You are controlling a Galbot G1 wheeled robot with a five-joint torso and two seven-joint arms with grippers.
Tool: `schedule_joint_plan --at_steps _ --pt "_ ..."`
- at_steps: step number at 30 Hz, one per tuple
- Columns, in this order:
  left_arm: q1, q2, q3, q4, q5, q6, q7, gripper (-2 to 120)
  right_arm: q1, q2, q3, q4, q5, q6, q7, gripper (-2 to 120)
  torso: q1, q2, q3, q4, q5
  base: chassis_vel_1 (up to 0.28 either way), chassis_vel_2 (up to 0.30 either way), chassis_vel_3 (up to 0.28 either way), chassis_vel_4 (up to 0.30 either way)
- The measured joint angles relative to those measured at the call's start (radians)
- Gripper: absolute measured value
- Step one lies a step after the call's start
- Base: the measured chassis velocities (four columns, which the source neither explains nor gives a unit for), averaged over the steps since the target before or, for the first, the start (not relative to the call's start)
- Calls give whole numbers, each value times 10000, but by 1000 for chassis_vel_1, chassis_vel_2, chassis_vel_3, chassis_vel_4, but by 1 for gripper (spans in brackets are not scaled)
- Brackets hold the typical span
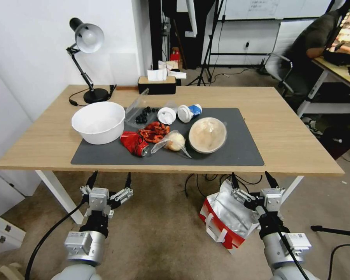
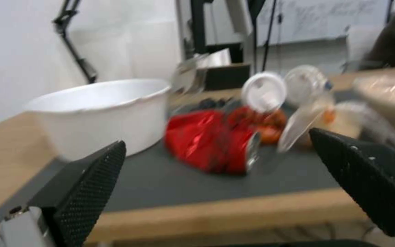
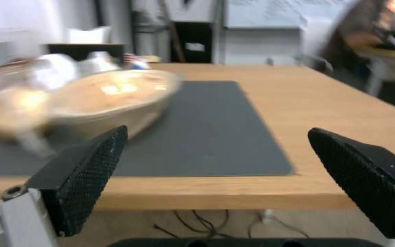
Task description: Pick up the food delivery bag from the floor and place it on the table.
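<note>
Lying on the floor [image 1: 163, 229] just in front of the counter [image 1: 291, 132], the food delivery bag [image 1: 225, 219] shows in the head view with its mouth open and silver lining exposed; its far side is partly covered by the right pincer [image 1: 252, 179], whose fingers stand spread apart above the bag and hold nothing. The left pincer [image 1: 109, 179] hangs well to the bag's left, below the counter's near edge, equally wide open and empty. On the counter's dark grey mat [image 1: 245, 149] sit a white bowl [image 1: 98, 122], a crushed red can [image 1: 135, 143], a round lidded container [image 1: 207, 135] and two cups lying on their sides.

From the left wrist, both black fingertips [image 2: 87, 185] frame the counter edge, with the white bowl [image 2: 101, 115] and red can [image 2: 211, 140] beyond; motion blur smears the items farther back.

From the right wrist, the spread fingertips [image 3: 87, 171] frame the mat [image 3: 206, 130] and the blurred lidded container [image 3: 110, 99]; things beside it are too smeared to identify.
</note>
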Motion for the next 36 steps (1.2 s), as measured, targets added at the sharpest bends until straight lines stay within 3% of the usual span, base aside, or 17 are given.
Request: schedule_joint_plan --at_steps 5,10,11,14,29,36 --pt "-1668 702 1030 946 -1154 -299 -257 100 541 -93 335 -126 819 -385 365 100 1 -2 1 -1 3 0 0 0 0" --pt "-2497 1056 1534 1416 -1737 -441 -393 100 575 -121 338 -142 831 -354 374 100 1 -1 0 -1 1 0 0 0 0" --pt "-2978 1244 1803 1653 -2179 -615 -465 100 593 -143 338 -150 831 -326 367 100 1 -1 1 -11 -2 0 0 0 0" --pt "-2994 1299 1810 1635 -2475 -790 -507 100 622 -192 341 -150 831 -264 324 100 1 -1 1 2 1 0 0 0 0" --pt "-2686 1359 1579 1472 -2479 -819 -505 100 604 -205 305 -166 833 90 -10 100 1 -1 0 0 2 0 0 0 0" --pt "-2286 1487 1413 1277 -2718 -791 -386 100 457 -237 274 -166 836 825 -803 100 -1 -1 0 0 2 0 0 0 0"
